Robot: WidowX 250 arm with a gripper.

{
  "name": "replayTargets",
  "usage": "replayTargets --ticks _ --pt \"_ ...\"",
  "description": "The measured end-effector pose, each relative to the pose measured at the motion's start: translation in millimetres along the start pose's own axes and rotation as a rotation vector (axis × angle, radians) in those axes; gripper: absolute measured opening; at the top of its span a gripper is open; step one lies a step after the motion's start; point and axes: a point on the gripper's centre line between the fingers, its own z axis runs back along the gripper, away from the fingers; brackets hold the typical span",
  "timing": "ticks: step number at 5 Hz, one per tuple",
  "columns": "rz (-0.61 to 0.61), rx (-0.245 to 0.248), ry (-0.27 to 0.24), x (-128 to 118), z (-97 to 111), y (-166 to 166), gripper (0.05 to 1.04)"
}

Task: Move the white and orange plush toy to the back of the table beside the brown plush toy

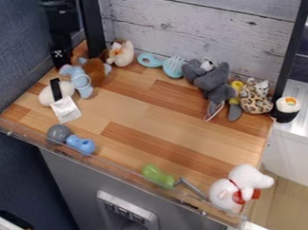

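The black gripper (61, 56) is hanging at the upper left; I cannot tell how far its jaws are opening or whether they are holding anything. Below them, a white plush (47, 96) with a black band is lying with its tag (66, 109) spreading toward the camera. Farther below the jaws, a grey round toy (58, 134) is sitting just beside a blue toy (81, 144), both near the clear rim (123, 168). Nearest the jaws, just to their lower right, a light blue plush (84, 90) is lying beside a brown plush (95, 71).

Rightward from the jaws, a cream plush (123, 54) is resting near the back wall (198, 27), followed by a pale blue ring-shaped toy (144, 63) and a blue brush-like toy (174, 71). Well below and right of the jaws, a green toy (159, 176) is lying near a metal piece (192, 187). Far to the right, a grey plush (213, 81) is slumping, a white plush with a red scarf (226, 194) is sitting lower down, and a leopard-spotted plush (255, 100) is leaning near a sushi-like toy (287, 113).
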Motion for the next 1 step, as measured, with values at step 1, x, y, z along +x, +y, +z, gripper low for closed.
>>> replayTargets --ticks 1 --pt "-0.152 0.002 0.004 7.2 -11.7 4.1 0.999"
